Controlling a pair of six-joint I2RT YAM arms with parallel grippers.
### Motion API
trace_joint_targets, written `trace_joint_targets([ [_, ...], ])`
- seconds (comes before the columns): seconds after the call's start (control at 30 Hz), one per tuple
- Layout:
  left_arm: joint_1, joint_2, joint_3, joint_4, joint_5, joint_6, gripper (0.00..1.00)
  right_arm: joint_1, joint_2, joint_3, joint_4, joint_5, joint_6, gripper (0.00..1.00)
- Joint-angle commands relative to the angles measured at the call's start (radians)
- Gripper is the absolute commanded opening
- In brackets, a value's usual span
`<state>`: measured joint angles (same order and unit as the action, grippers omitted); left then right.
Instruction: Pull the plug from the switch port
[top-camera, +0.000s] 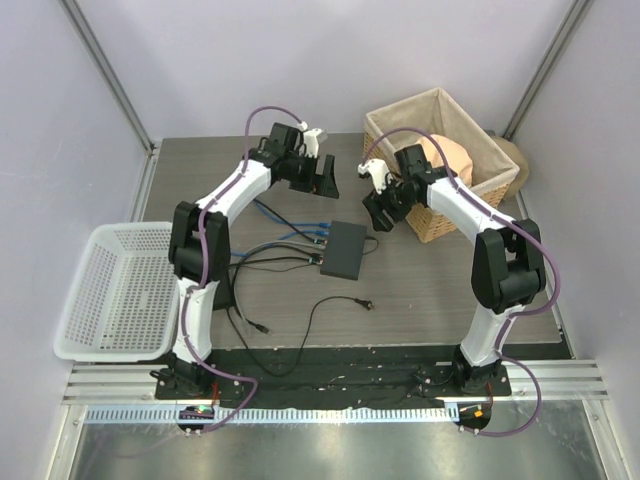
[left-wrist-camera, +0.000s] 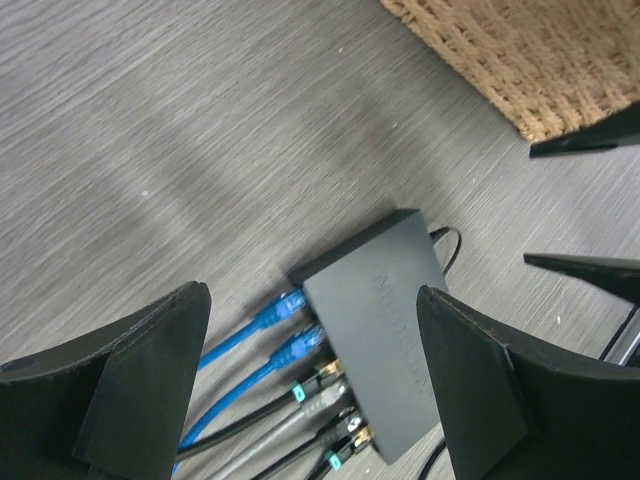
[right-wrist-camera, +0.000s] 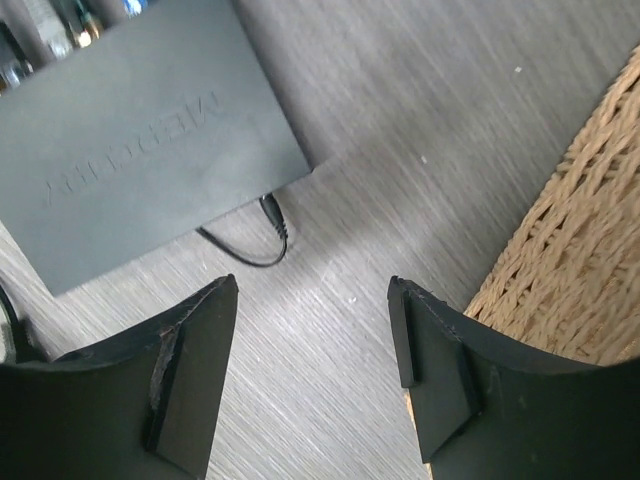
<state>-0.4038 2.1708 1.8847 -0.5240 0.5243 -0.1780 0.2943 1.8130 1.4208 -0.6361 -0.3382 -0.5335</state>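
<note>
Approach step by my reading - nothing gripped yet. The switch (top-camera: 345, 250) is lying flat mid-worktop (top-camera: 430, 290) between the two arms, port row facing the left arm's side. Left pincer (left-wrist-camera: 312, 295) is hanging wide open and empty above it, looking down on the port edge. Right pincer (right-wrist-camera: 312, 290) is hanging open too, empty, over the switch's opposite end, just beside the wicker basket (right-wrist-camera: 590, 230).

Several ports are taken: two blue plugs (left-wrist-camera: 300, 347) at one end, then black and grey ones (left-wrist-camera: 320, 378) with green tags. A thin power lead (right-wrist-camera: 270, 215) is going into the opposite edge.

Can't tell which plug is the target, so I'm assuming an end blue one for easiest access. Next move as I'm judging it: right pincer coming down to pin the switch body, left closing on the plug housing rather than the cable, then pulling straight out along the port axis. The latch tab could be resisting.
</note>
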Motion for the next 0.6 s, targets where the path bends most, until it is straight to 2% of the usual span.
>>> trace_joint_targets([
  [0.0,-0.004,0.038,0.074,0.004,0.032,-0.025,0.89,0.002,-0.049,-0.016,-0.045,0.001,-0.084,0.68],
  [0.13,-0.006,0.069,0.085,-0.017,0.001,0.069,0.88,0.002,-0.029,-0.071,0.018,0.002,-0.091,0.62],
  [0.27,-0.004,0.092,0.079,-0.05,0.042,0.091,0.85,0.003,0.019,0.007,0.01,-0.008,-0.054,0.54],
  [0.4,-0.006,0.119,0.064,-0.021,0.121,0.067,0.8,0.003,-0.001,-0.058,0.07,-0.042,-0.101,0.54],
  [0.57,-0.021,0.133,0.048,-0.022,0.151,0.057,0.78,0.006,-0.035,-0.144,0.15,-0.053,-0.138,0.52],
])
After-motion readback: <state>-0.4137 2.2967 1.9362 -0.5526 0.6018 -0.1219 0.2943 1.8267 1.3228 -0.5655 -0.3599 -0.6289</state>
